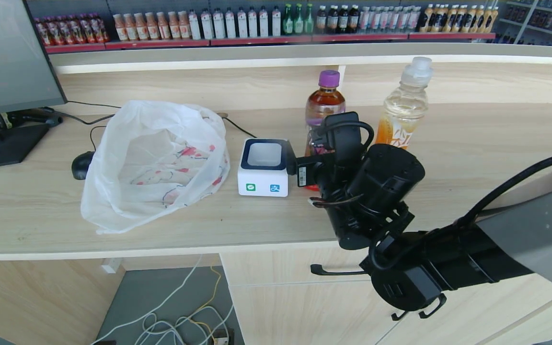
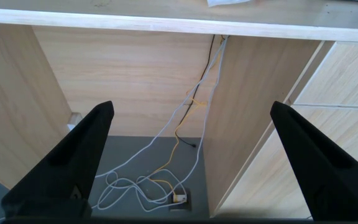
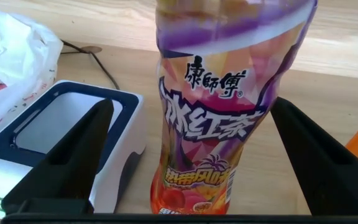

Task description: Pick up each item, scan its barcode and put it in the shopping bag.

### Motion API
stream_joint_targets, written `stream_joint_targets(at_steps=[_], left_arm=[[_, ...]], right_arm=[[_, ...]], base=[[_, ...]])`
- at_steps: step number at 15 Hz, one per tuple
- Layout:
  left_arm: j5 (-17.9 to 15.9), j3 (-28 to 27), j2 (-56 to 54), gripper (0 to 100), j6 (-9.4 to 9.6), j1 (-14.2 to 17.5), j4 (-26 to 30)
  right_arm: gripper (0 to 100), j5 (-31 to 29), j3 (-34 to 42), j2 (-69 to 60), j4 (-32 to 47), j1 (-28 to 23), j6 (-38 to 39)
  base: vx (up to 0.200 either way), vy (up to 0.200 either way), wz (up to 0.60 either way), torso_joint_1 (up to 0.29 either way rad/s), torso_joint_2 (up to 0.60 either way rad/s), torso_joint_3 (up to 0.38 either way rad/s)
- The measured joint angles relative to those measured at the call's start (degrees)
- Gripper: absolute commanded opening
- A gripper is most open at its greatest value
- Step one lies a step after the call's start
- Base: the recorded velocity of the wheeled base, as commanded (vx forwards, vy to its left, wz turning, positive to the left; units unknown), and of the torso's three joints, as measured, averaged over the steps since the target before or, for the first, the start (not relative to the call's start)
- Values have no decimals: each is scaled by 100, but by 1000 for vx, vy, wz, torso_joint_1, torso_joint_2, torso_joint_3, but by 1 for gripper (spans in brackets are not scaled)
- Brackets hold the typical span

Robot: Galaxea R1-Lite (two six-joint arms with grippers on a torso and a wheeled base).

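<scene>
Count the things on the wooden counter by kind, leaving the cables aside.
Bottles: 2 (purple-capped bottle, white-capped bottle)
Shopping bag: 1
Scanner: 1
Mouse: 1
Monitor: 1
Total: 6

A long counter of pale wood-grain laminate [image 1: 266,220] runs across the room, with a raised ledge of the same wood [image 1: 257,60] along its far side. Behind it stand red-edged shop shelves [image 1: 257,40] lined with rows of bottled drinks [image 1: 237,23], and a grey metal rack [image 1: 544,19] stands at the far right. A dark flat monitor [image 1: 7,52] on a black stand [image 1: 3,143] sits at the counter's left end, near a black computer mouse [image 1: 82,164]. Below the counter are pale wooden cabinet fronts [image 1: 295,306] and an open bay with a grey floor [image 1: 161,297], where loose white and yellow cables [image 1: 180,311] lie. The light is even and bright.
</scene>
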Motion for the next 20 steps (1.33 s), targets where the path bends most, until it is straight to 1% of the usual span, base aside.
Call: stream_joint_targets(at_steps=[5, 10, 20], left_arm=[[0, 0, 0, 100, 2, 0, -2], [0, 0, 0, 100, 0, 0, -5], [0, 0, 0, 100, 2, 0, -2]], right_arm=[[100, 4, -101, 12, 33, -72, -4], [100, 165, -146, 34, 77, -212, -9], [100, 182, -763, 406, 85, -308, -9]], base=[[0, 0, 0, 0, 0, 0], [0, 0, 0, 0, 0, 0], [0, 0, 0, 0, 0, 0]])
